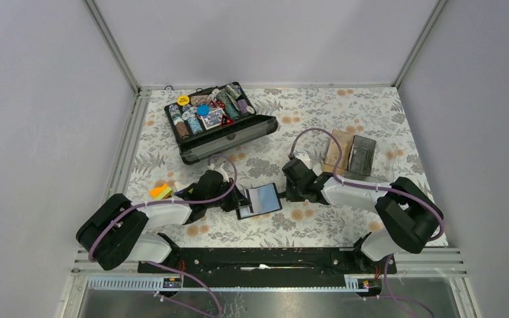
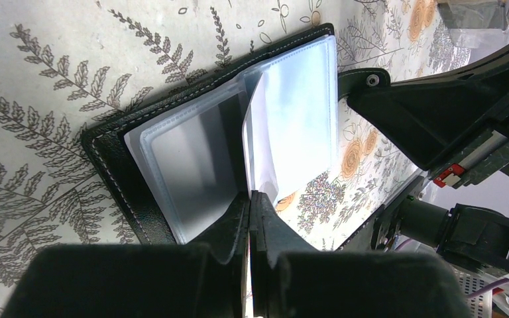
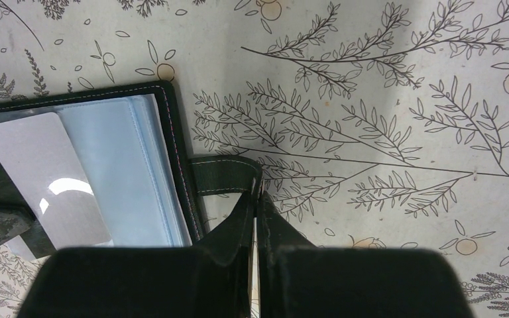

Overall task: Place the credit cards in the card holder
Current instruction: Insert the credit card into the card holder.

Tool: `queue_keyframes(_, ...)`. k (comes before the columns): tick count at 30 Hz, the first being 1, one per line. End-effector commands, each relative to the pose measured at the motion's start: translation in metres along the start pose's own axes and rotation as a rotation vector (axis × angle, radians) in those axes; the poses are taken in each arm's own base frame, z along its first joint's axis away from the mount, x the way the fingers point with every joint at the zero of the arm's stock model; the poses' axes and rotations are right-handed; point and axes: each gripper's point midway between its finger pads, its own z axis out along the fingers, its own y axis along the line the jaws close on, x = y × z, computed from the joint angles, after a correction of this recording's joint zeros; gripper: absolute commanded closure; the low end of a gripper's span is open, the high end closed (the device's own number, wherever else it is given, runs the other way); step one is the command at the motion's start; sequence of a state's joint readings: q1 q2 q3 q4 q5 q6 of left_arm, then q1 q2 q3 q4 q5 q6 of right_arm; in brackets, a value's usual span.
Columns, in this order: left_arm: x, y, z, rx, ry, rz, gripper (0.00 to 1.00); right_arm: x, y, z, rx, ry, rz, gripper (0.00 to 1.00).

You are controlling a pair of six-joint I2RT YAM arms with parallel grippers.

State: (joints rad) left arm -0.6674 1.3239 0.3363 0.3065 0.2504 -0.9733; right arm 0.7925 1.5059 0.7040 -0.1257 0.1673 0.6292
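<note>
The left gripper [image 2: 250, 202] pinches the thin, stiff, probably slippery white card [image 3: 46, 172] by its edge, while the right gripper [image 3: 257, 195] clamps the light card holder [image 2: 116, 192] by its strap [image 3: 222, 175].

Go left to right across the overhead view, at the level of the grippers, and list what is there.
yellow-orange cards → left gripper → card holder → right gripper → clear tray. The chip case, farther back, spans several of these, so it is left out.
</note>
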Motion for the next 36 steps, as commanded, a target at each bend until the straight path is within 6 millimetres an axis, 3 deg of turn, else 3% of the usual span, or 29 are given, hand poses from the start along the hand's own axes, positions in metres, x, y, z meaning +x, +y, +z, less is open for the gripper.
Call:
queue_keyframes(1,-0.008,0.007,0.005,-0.046,-0.039,0.024,1.0,0.008,-0.007,0.003,0.047,0.027,-0.023,1.0)
queue_keyframes(11,0.002,-0.01,0.013,0.007,-0.034,-0.017,1.0,0.011,-0.004,0.005,0.043,0.043,-0.03,1.0)
queue_keyframes(36,0.001,0.007,0.002,-0.046,-0.108,-0.164,1.0,0.014,-0.013,0.006,0.098,0.052,-0.036,1.0)
